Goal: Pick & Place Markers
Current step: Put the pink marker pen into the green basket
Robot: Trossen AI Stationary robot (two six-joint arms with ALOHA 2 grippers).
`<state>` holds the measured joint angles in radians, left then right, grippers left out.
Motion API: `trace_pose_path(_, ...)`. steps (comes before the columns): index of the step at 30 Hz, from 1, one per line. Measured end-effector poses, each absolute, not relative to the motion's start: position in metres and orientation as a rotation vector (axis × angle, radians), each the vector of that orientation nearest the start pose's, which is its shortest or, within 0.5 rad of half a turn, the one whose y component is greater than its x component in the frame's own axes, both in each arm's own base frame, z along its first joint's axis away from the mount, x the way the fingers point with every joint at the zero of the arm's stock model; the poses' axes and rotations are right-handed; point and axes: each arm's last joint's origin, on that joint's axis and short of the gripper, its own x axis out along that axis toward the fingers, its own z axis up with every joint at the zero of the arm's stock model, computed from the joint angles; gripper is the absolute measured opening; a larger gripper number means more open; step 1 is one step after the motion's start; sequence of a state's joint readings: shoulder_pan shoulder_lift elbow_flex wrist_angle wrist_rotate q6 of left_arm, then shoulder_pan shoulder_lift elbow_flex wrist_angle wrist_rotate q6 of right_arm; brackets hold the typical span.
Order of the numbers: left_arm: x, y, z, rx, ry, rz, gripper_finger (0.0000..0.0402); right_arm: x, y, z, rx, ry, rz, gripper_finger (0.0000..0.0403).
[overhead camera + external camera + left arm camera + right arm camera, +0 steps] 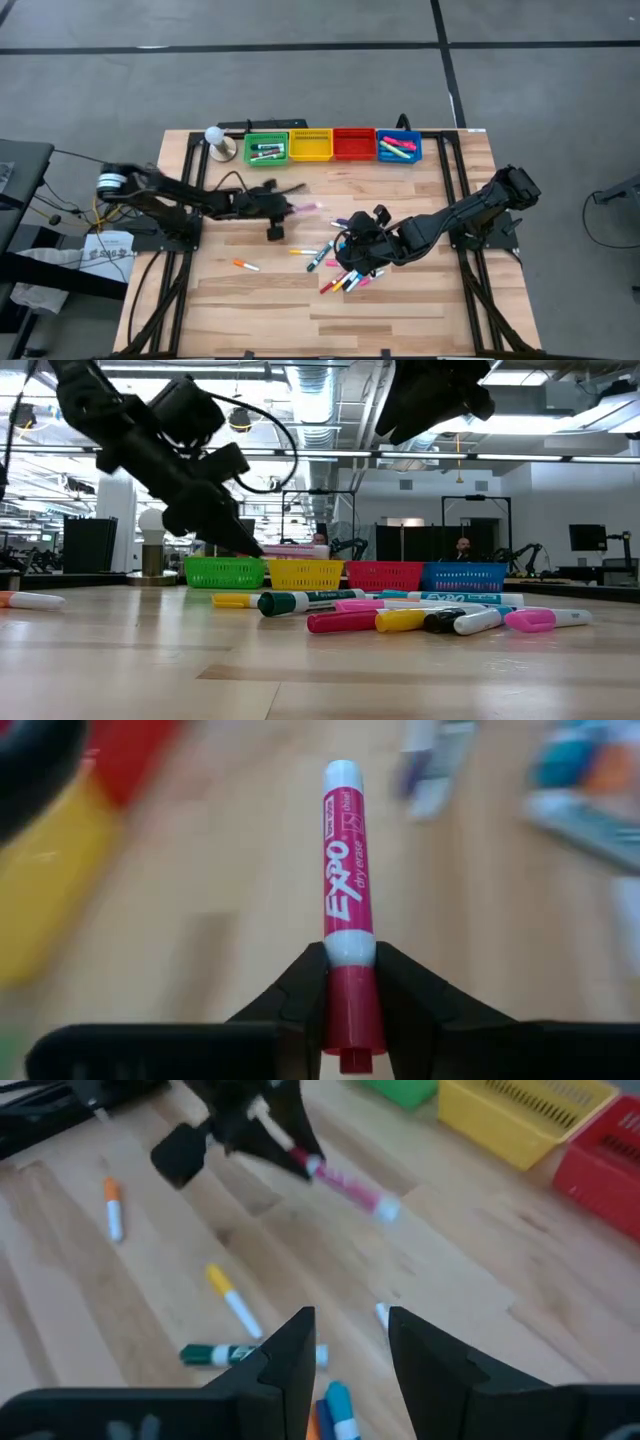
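My left gripper [283, 208] is over the middle of the table, shut on a pink-and-white marker [308, 207]; the right wrist view shows that marker [347, 1182] sticking out of it. The other markers lie in a loose pile [345, 278] near the table's middle, with an orange one [245, 265], a yellow one [300, 252] and a green one [318, 258] lying apart. My right gripper [345, 1342] hangs open above the pile [420, 618]. Green markers lie in the green bin [266, 150], pink and green ones in the blue bin [399, 148]. My left gripper pinches the marker's dark pink cap end [350, 1005] between its two fingers [300, 990]. The fingers come slanting down from the table's left and lie along the marker. The marker is lifted clear, about level, and its white free end [342, 770] points toward the table's right.
Green, yellow [310, 145], red [353, 143] and blue bins stand in a row at the far edge. A small lamp with a round bulb [218, 140] stands left of them. Bare wood lies along the near edge [300, 320].
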<state>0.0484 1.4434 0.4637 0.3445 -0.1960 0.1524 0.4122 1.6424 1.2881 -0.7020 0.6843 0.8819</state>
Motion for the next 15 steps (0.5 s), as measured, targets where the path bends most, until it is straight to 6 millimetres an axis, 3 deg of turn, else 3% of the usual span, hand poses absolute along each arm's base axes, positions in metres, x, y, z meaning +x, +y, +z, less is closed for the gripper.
trace_pose_path(8, 0.212, 0.031, 0.171, 0.341, 0.754, 0.604, 0.0072, 0.316, 0.107, 0.26, 0.239, 0.694, -0.638, 0.0118)
trace_pose_path(15, 0.195, 0.037, 0.193, 0.525, 0.755, 0.718, 0.0073, 0.318, 0.103, 0.26, 0.244, 0.693, -0.652, 0.0118)
